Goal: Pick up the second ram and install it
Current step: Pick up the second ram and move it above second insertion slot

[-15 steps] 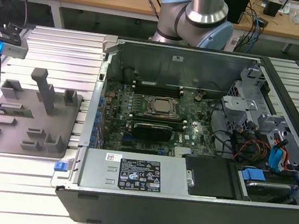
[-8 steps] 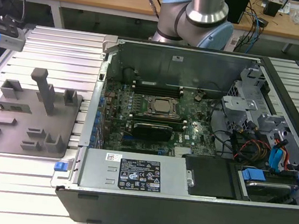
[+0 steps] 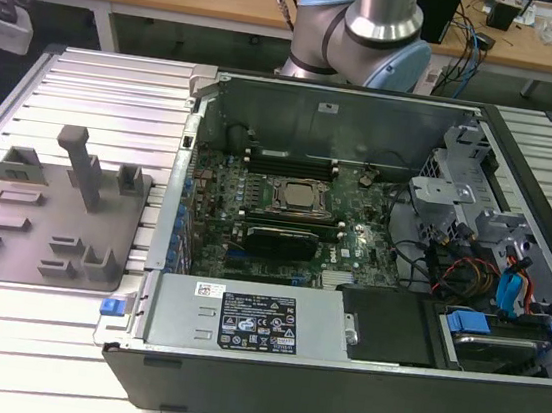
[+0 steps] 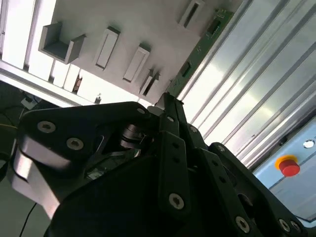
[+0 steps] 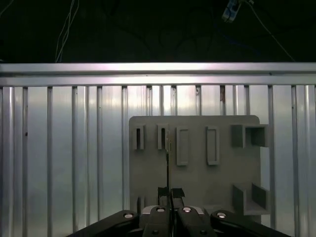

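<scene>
My gripper (image 5: 168,193) is shut on the second ram (image 5: 168,163), which the first wrist view shows edge-on as a thin dark line between the fingertips. In the second wrist view the ram (image 4: 203,40) is a long green board sticking out past the black fingers (image 4: 170,111). Below the gripper lies the grey fixture plate (image 5: 197,182) with its row of narrow slots. The ram hangs over the plate, apart from it. In the exterior view the open computer case (image 3: 336,375) shows the motherboard (image 3: 362,242) with black memory slots (image 3: 291,165) beside the processor socket.
The fixture plate (image 3: 42,228) sits at the exterior view's left on a ribbed aluminium table (image 3: 88,93), with a tall post (image 3: 85,165) standing on it. Cables (image 3: 470,271), drive cages and a power supply (image 3: 252,321) crowd the case. A red stop button (image 4: 289,165) is nearby.
</scene>
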Controlling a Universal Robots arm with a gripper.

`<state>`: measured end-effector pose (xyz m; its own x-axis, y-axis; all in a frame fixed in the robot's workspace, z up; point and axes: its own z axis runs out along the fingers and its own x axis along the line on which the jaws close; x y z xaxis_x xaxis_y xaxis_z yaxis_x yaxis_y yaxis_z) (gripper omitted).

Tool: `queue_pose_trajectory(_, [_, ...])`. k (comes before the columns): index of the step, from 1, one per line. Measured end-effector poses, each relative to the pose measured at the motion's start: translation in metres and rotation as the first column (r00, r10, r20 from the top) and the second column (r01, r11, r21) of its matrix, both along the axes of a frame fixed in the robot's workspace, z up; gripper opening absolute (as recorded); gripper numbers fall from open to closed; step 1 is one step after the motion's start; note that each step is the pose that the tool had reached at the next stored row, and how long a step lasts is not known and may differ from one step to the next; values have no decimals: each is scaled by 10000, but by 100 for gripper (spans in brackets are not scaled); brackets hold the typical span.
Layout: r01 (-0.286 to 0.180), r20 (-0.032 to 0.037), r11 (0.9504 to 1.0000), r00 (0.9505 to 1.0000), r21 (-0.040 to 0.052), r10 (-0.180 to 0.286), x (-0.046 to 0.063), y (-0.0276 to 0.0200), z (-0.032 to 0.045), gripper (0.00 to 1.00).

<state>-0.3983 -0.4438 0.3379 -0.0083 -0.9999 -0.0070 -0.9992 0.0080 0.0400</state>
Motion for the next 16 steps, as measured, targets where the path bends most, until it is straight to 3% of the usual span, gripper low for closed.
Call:
queue_pose_trajectory(5, [1, 0, 10000, 10000, 0, -1, 0, 1, 251, 9])
queue_pose_trajectory(10, [0, 0, 10000, 10000, 1, 0, 0, 6, 635, 9])
queue_pose_trajectory(11, [0, 1, 10000, 10000, 0, 0, 0, 6, 673, 9])
queue_pose_trajectory(16, [0, 1, 10000, 10000, 0, 0, 0, 6, 681, 9])
